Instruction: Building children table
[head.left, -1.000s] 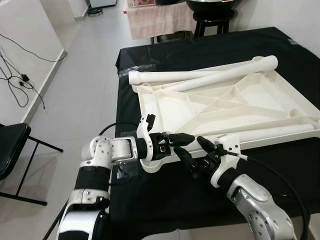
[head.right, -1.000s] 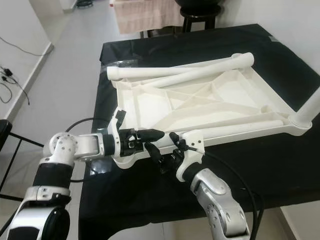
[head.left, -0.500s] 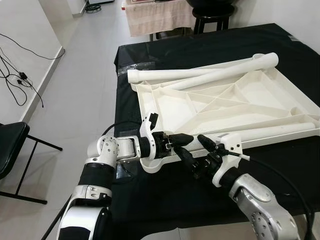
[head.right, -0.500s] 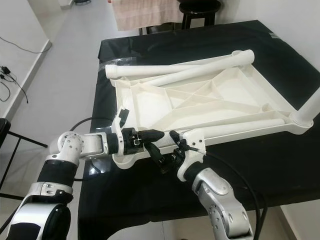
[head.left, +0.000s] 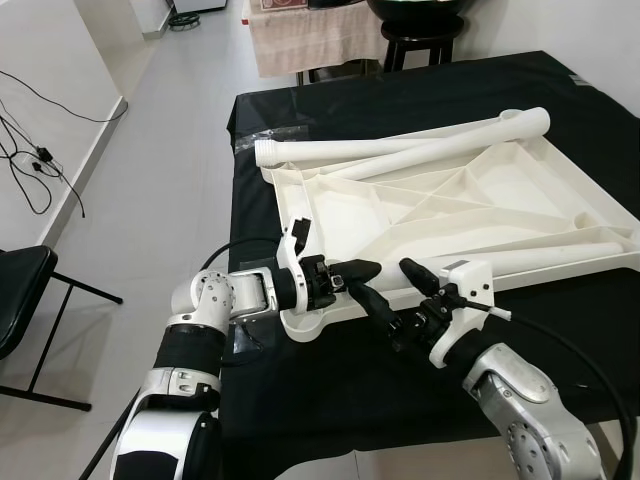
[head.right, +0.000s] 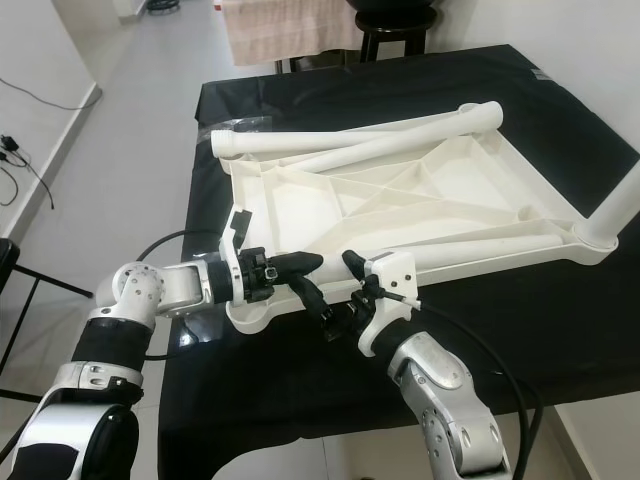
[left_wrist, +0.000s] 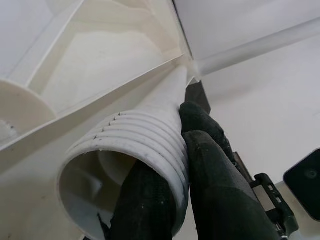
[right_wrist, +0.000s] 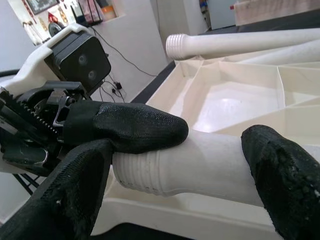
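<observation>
So there's a big surface draped in black cloth (head.left: 330, 390), and most of it is taken up by the white plastic kids' tabletop (head.left: 450, 215) lying upside down, ribbed underside facing up. Two long white plastic leg tubes (head.left: 400, 150) lie crossed along its far edge, and another white leg tube (head.left: 540, 258) lies along the near edge, its ridged threaded end by the near-left corner socket (head.left: 305, 322).

The left hand (head.left: 345, 275) comes in from the left at that corner, and the wrist view shows its black fingers (left_wrist: 210, 165) pinched on the threaded end of the near tube, one finger inside the opening and one outside. The right hand (head.left: 395, 300) sits just beside it, fingers spread wide on either side of the same tube, not gripping anything.

A black folding chair (head.left: 20, 300) stands on the pale floor off to the left, with some cables (head.left: 30, 150) by the wall.
</observation>
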